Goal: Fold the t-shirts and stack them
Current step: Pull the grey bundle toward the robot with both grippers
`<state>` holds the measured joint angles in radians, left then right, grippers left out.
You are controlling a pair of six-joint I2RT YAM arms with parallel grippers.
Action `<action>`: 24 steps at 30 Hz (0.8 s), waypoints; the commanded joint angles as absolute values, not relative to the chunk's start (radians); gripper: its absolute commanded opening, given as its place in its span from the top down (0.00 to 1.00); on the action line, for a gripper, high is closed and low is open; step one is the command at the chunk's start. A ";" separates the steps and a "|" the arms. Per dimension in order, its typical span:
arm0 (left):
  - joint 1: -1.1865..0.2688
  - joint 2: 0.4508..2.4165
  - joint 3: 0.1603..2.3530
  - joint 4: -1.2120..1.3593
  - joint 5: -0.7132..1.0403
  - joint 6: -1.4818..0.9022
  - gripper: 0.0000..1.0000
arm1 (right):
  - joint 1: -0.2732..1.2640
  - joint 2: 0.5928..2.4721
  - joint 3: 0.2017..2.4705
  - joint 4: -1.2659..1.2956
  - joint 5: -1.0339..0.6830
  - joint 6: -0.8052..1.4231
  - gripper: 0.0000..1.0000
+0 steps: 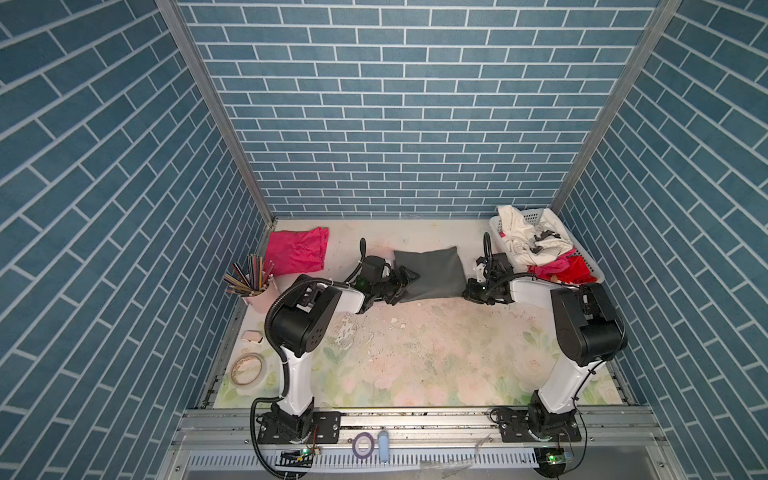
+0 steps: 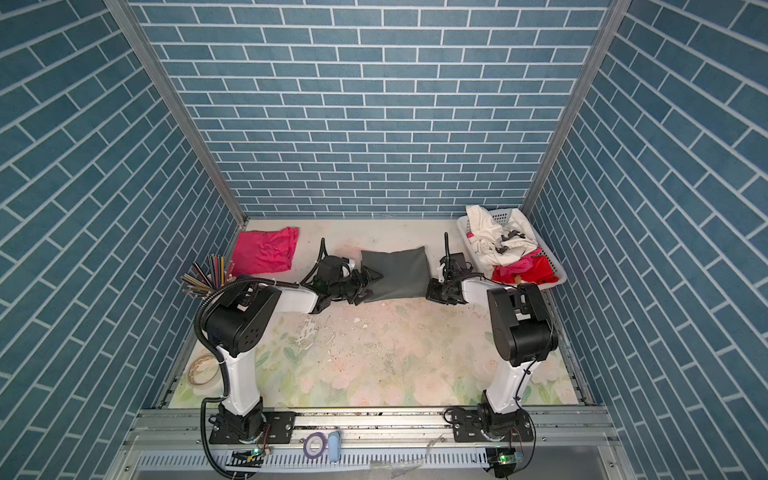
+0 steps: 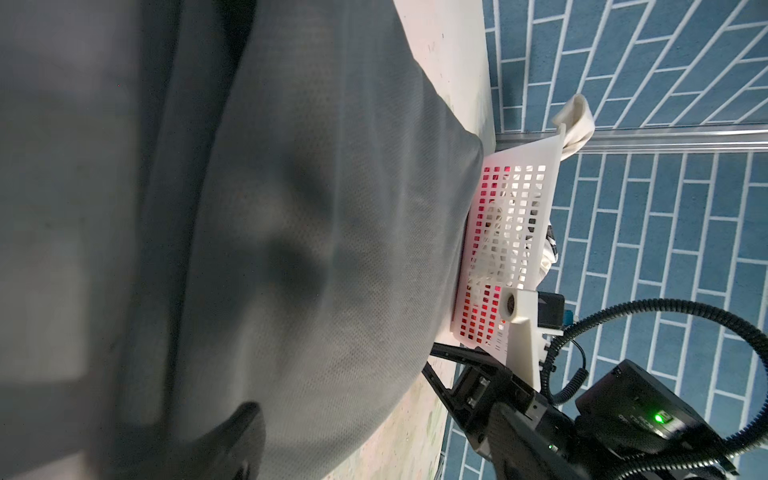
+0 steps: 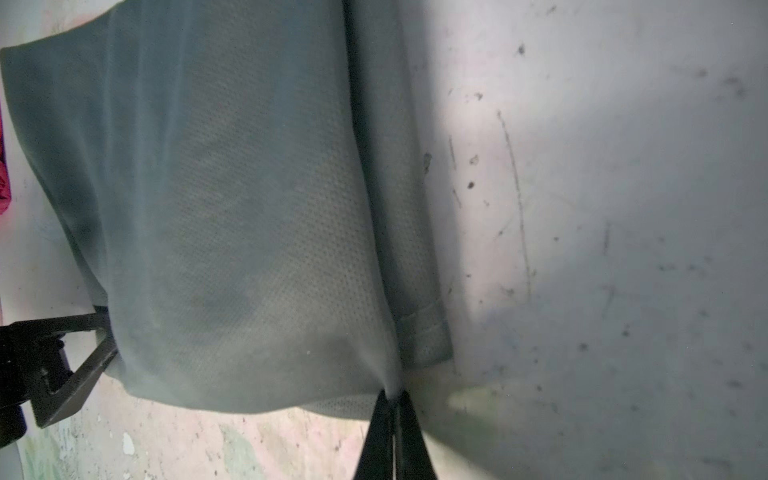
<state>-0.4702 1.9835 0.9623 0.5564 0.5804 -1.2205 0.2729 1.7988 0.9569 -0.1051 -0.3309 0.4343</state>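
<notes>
Grey shirt (image 1: 430, 272) sits folded mid-worktop (image 1: 415, 353), between both arms. Right pincer (image 4: 392, 401) is clamped tight on its near right corner; the right wrist view shows cloth puckered into the tips. Left pincer (image 1: 402, 286) is spread wide at the shirt's left edge, gripping nothing. Pink shirt (image 1: 297, 251) lies folded far left, well apart. Basket (image 3: 515, 249) with more clothes is near the grey shirt's right side.

Risks as I read it:
- Only one side is gripped. If right lifts before left closes, the shirt swings, drags askew and the fold opens.
- Right pinch is at the very corner. Can't tell how many layers it has. If it's the top layer only, the layers peel apart on lift.
- Left closing short of the edge grabs air or scrapes the worktop.
- Carrying it to the pink shirt passes near the pencil cup (image 1: 257, 295). Trailing cloth or the left arm could tip it.
</notes>
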 commanded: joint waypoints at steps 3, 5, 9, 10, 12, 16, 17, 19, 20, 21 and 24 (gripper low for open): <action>-0.447 2.032 0.920 0.565 0.573 -1.212 0.14 | 0.265 1.790 0.976 -0.223 -0.170 0.348 1.00; -0.442 2.034 0.921 0.558 0.571 -1.206 0.14 | 0.265 1.792 0.972 -0.242 -0.129 0.337 1.00; -0.424 2.032 0.929 0.526 0.565 -1.182 0.14 | 0.261 1.787 0.959 -0.268 -0.055 0.334 1.00; -0.421 2.030 0.931 0.523 0.565 -1.176 0.14 | 0.259 1.779 0.953 -0.263 -0.058 0.337 1.00; -0.417 2.024 0.943 0.501 0.563 -1.163 0.14 | 0.260 1.768 0.959 -0.267 -0.066 0.337 0.95; -0.419 2.000 0.982 0.455 0.557 -1.122 0.14 | 0.259 1.733 0.974 -0.269 -0.123 0.344 0.74; -0.421 1.991 0.998 0.431 0.554 -1.105 0.14 | 0.260 1.718 0.979 -0.271 -0.141 0.348 0.68; -0.419 1.968 1.032 0.378 0.540 -1.062 0.14 | 0.259 1.687 0.985 -0.271 -0.182 0.351 0.57; -0.421 1.954 1.049 0.338 0.524 -1.028 0.14 | 0.259 1.667 0.988 -0.271 -0.197 0.353 0.50; -0.421 1.940 1.068 0.300 0.510 -1.001 0.14 | 0.260 1.650 0.990 -0.273 -0.205 0.358 0.45; -0.421 1.888 1.150 0.119 0.393 -0.869 0.14 | 0.259 1.591 0.994 -0.280 -0.213 0.368 0.30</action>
